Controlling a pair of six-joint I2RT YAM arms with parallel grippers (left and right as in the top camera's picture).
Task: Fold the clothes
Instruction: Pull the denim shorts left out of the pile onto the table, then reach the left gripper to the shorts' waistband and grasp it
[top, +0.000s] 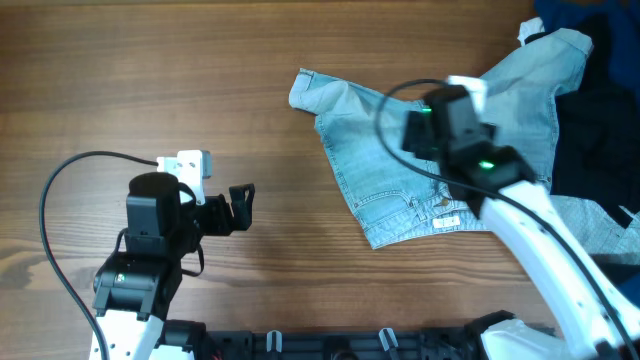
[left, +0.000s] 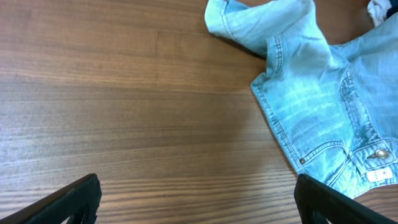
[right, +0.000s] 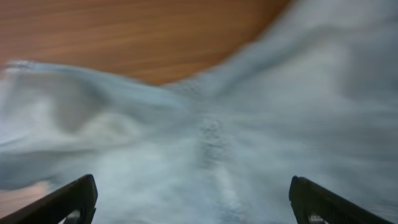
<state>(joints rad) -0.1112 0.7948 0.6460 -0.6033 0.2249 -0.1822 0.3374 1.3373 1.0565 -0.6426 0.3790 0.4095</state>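
On the wooden table (top: 150, 80) the pale denim jeans (top: 365, 190) lie crumpled right of centre. The right gripper (right: 193, 199) hovers over them, fingers spread, holding nothing. The left gripper (top: 238, 207) is open too, well apart. Likely the flattening step, so next pinch a hem.

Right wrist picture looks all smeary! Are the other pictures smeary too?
Right wrist view: yes, the jeans are smeared, with the stitching barely readable and the table just a brown haze. Left wrist view: sharp, with the seams, button and wood grain crisp. Overhead view: sharp except for the smeared right gripper, evenly lit, no glare.
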